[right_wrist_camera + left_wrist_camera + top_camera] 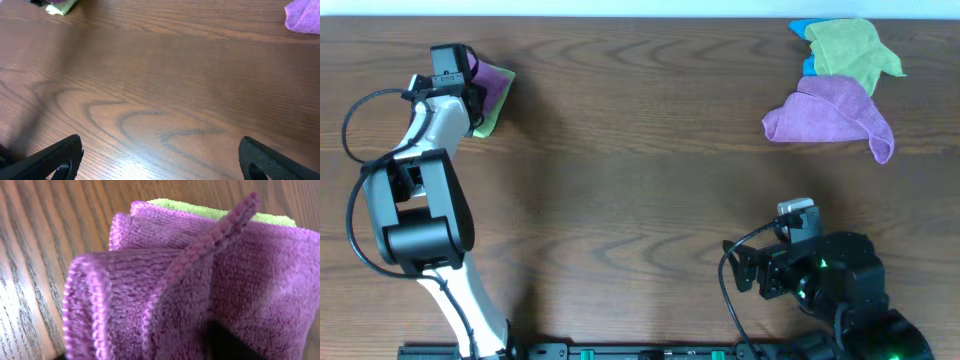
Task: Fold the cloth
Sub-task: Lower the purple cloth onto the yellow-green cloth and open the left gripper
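The cloth (488,84) sits at the far left of the table (620,180), a deep purple-magenta bundle folded into plush layers on a light green cloth (486,124). Close up, the cloth's (240,280) stitched hem stands up in a ridge! The left tool (455,75) is right over it; gripping or not, I can't tell. Far right, a paler purple cloth (830,115) lies crumpled. The right tool (160,162) is spread wide, holding nothing.

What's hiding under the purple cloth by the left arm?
A light green cloth lies under the purple cloth, peeking out at one edge. The rest is covered, so I cannot see how it is folded or whether anything else is beneath.
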Robot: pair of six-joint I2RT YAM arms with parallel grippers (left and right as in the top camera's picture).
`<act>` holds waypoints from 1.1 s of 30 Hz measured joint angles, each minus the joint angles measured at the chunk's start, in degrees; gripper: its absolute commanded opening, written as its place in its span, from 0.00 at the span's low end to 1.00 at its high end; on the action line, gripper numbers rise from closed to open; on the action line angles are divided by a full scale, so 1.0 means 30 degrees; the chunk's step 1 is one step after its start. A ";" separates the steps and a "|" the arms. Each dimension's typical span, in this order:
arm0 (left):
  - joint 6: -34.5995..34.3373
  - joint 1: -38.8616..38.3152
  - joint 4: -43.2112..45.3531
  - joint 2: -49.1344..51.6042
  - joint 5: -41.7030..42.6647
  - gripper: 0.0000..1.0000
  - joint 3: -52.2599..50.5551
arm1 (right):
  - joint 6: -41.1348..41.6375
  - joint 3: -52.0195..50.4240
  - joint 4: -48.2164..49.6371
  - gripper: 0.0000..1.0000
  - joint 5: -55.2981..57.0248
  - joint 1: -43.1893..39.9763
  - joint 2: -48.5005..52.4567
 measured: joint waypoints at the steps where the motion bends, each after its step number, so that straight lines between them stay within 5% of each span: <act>1: 0.0029 0.0007 -0.0007 0.0000 0.0087 0.81 0.0000 | 0.0000 0.0000 0.0000 0.99 0.0000 0.0000 0.0000; 12: 0.0852 0.0007 -0.0794 -0.0503 0.0277 0.98 0.0000 | 0.0000 0.0000 0.0000 0.99 0.0000 0.0000 0.0000; 33: 0.2412 0.0022 -0.5967 -0.4495 0.1253 0.95 0.0022 | 0.0000 0.0000 0.0000 0.99 0.0000 0.0000 0.0000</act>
